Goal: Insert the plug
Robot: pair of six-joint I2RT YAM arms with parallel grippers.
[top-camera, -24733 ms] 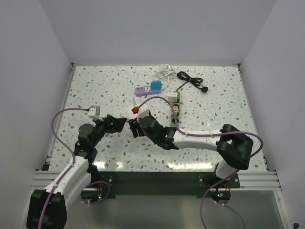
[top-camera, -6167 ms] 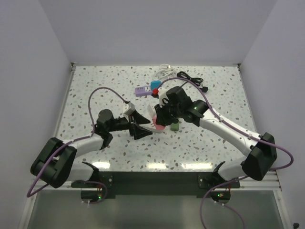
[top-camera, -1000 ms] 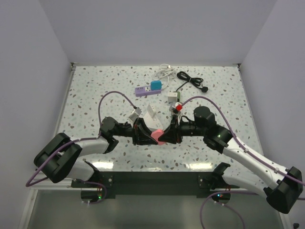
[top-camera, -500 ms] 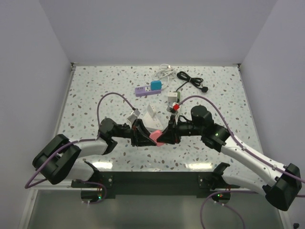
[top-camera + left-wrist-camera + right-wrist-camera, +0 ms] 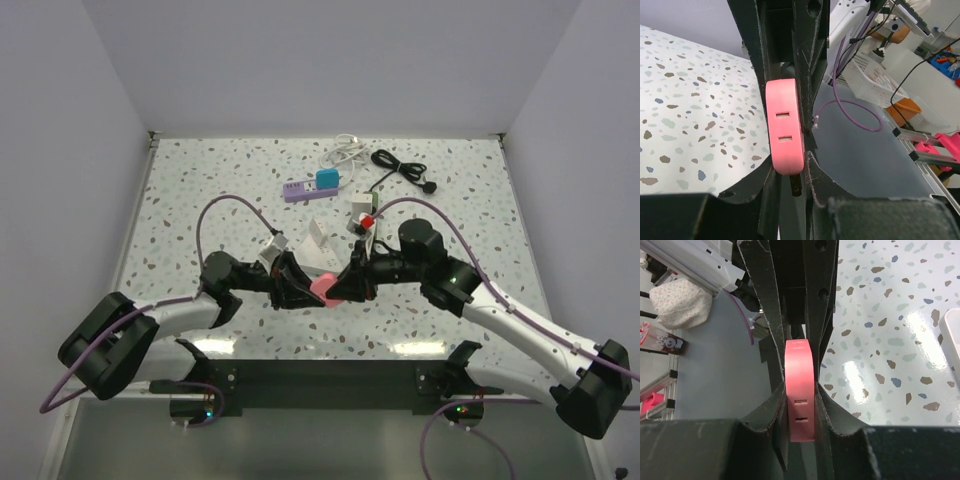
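Between left pincer (image 5: 304,288) and right pincer (image 5: 346,285), pink adapter (image 5: 322,290), slightly farther left.

At the top view's centre, the left gripper (image 5: 305,289) and right gripper (image 5: 345,286) covered most of the pink block (image 5: 322,288); their jaws hid its sides in both wrist views.

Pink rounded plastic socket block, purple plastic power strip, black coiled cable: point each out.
pink rounded plastic socket block (image 5: 784,126): left wrist view, slotted face between the two slots.
purple plastic power strip (image 5: 297,191): top external view, middle of its body.
black coiled cable (image 5: 398,166): top external view, the coiled bundle.
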